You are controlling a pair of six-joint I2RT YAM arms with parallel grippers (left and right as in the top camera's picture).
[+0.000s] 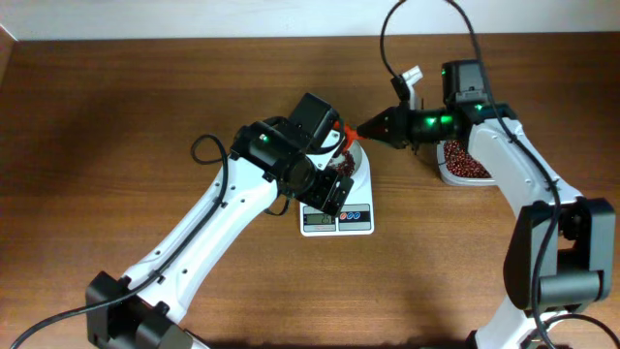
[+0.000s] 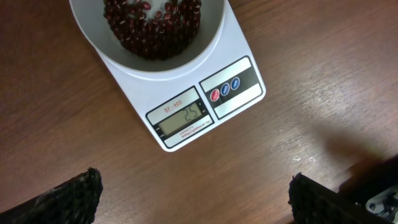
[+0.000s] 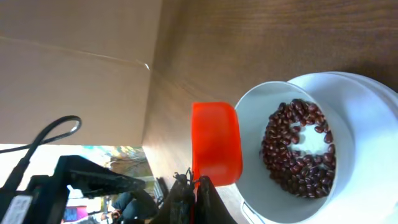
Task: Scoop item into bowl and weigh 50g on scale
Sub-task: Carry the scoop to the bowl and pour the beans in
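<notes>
Overhead view: I see both arms meeting over the digital kitchen scale [image 1: 337,215] in the middle of the tabletop [image 1: 116,116].
Left arm: it stretches from the near-left corner up to the scale, with the wrist bent so that its camera looks down on the display [image 2: 186,117].
Left pincer [image 2: 196,196]: released. Its two fingers [image 2: 71,198] are spread wide over bare wood in front of the scale and hold nothing.
Right arm: it rises from the near-right, bends above the tub [image 1: 446,177], and the forearm points left towards the bowl.
Right pincer [image 1: 373,126]: clenched on the handle of the orange scoop [image 3: 216,142].
Orange scoop: it sits at the bowl's rim. I cannot tell whether it carries anything.
White bowl [image 3: 264,102]: it rests on the scale's platform.
Reddish-brown beans [image 2: 149,28]: they lie in the bottom of the bowl, and there are more in the tub.
Display: it shows digits, but I cannot read them with certainty.
</notes>
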